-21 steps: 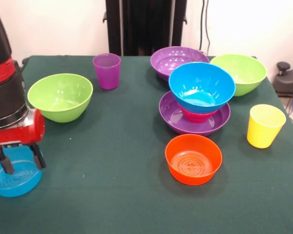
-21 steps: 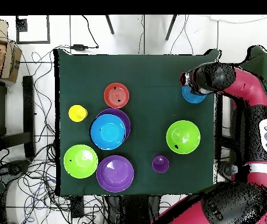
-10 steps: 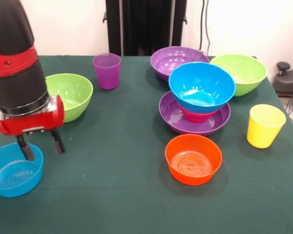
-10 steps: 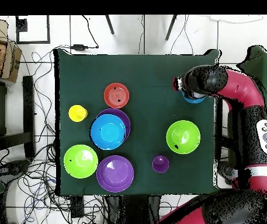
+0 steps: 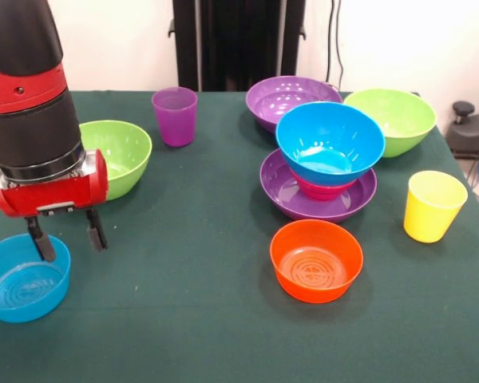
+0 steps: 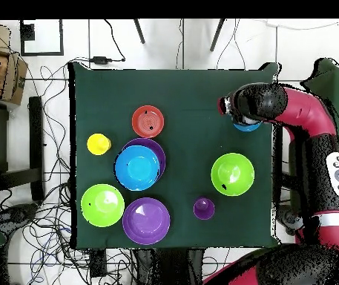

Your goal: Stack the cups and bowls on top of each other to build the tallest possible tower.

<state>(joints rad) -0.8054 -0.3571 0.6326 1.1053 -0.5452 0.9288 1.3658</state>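
My gripper (image 5: 65,234) hangs open at the front left, its fingers straddling the right rim of the small translucent blue bowl (image 5: 17,283); from above the arm covers most of that bowl (image 6: 248,127). The tower (image 5: 327,159) stands right of centre: a wide purple bowl at the base, a red-pink bowl in it, the large blue bowl (image 6: 137,168) on top. The orange bowl (image 5: 316,260) sits in front of it. A purple cup (image 5: 175,116) and a yellow cup (image 5: 433,205) stand upright.
Two lime green bowls (image 5: 108,155) (image 5: 393,120) and a second wide purple bowl (image 5: 291,100) sit along the back half of the green table (image 5: 184,319). The arm's black and red wrist (image 5: 32,120) towers over the left side.
The gripper shifted slightly, staying open over the small blue bowl's right rim. No bowl or cup moved.
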